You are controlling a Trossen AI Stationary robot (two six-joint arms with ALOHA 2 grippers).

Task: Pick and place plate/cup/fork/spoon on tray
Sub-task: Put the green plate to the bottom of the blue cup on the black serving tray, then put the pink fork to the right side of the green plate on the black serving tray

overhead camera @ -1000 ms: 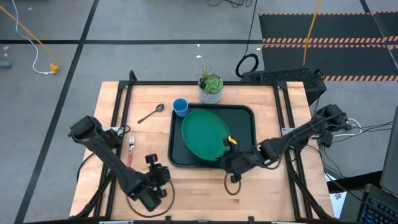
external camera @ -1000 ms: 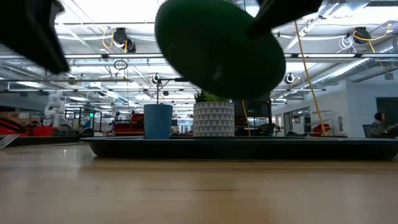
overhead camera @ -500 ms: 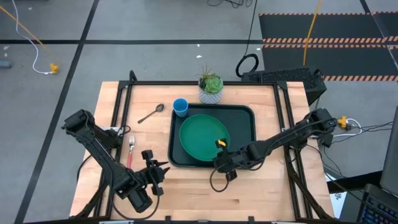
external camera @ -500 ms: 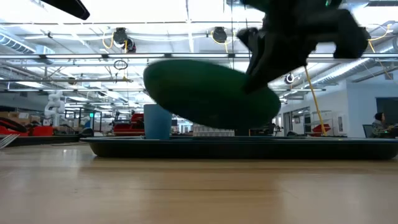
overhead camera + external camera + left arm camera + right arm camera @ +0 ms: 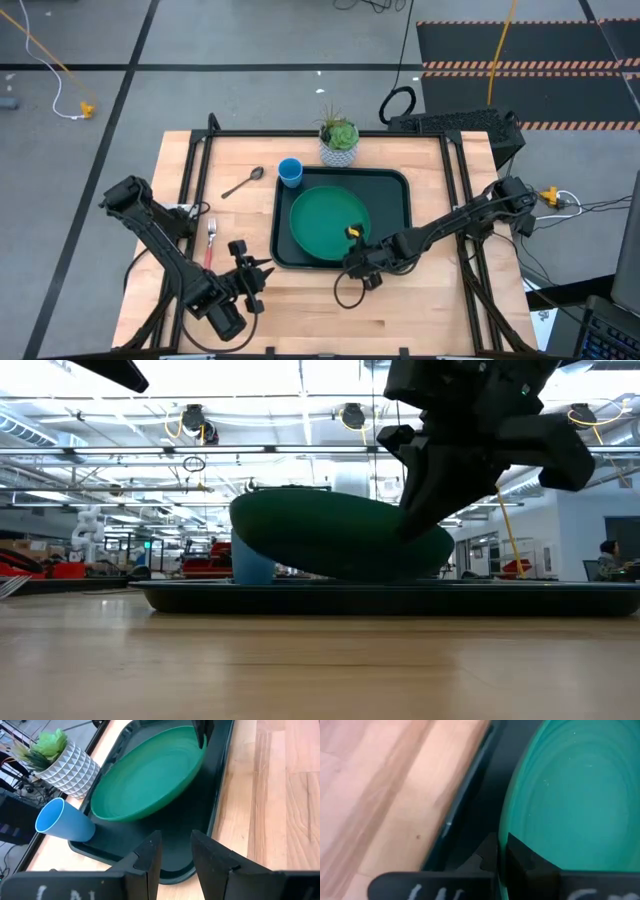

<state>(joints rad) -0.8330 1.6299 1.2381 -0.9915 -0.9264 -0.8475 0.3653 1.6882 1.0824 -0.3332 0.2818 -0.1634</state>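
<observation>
The green plate point(image 5: 328, 222) is over the left half of the dark tray point(image 5: 392, 190), tilted; the low view shows the plate point(image 5: 330, 538) just above the tray's rim point(image 5: 560, 592). My right gripper point(image 5: 353, 240) is shut on the plate's near right rim. My left gripper point(image 5: 258, 275) is open and empty above the table near the tray's near left corner, pointing at the tray; its own view shows it too point(image 5: 175, 855). The blue cup point(image 5: 290, 172) stands in the tray's far left corner. The spoon point(image 5: 242, 182) and the red-handled fork point(image 5: 211, 240) lie on the table left of the tray. My right gripper pinches the plate's rim point(image 5: 503, 837) at its near right side, one finger point(image 5: 520, 857) on the inner face and one on the outer. The fingers come slanting from the table's near right. The held side is higher; whether the far left side point(image 5: 97, 807) touches the tray floor I cannot tell.
A potted plant in a white patterned pot point(image 5: 339, 142) stands just behind the tray's far edge. The tray's right half point(image 5: 390, 215) is bare. Bare wood lies along the table's near edge point(image 5: 330, 310).
My right gripper has gone down and a little toward the table's left with the plate. The plate, steeply tilted and high above the tray before, now sits flatter and low over the tray's left half. My left arm has risen a little.
</observation>
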